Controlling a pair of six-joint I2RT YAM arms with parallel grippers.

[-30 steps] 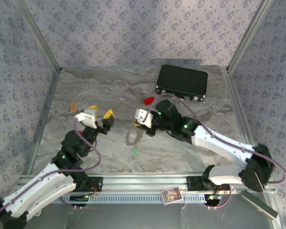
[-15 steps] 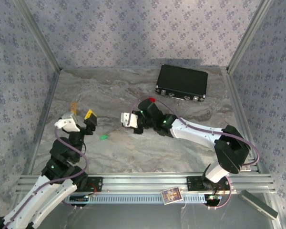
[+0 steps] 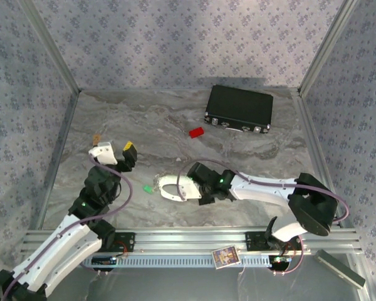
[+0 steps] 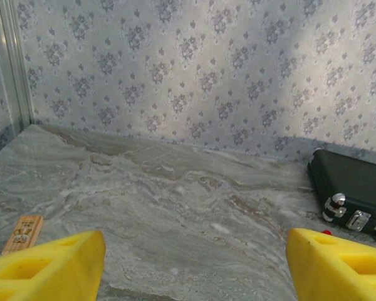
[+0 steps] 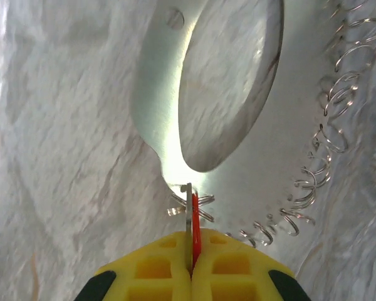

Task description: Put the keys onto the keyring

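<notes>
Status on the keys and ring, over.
Left gripper open, empty. Right gripper shut on red key, blade at keyring edge. Green key on keyring. Chain loops crowd the blade.

Left arm (image 3: 62, 241), 7 o'clock in the top view: white shell links, black joint housings, grey-purple cable looped outside. Right arm (image 3: 263, 186), 4 o'clock: same finish, same cable, green lamp. Left gripper (image 4: 191, 269): yellow wedge pads (image 4: 44, 263) with recessed pockets. Right gripper (image 5: 191, 254): yellow pads with square pockets, dark corners at 5 and 7 o'clock.
</notes>
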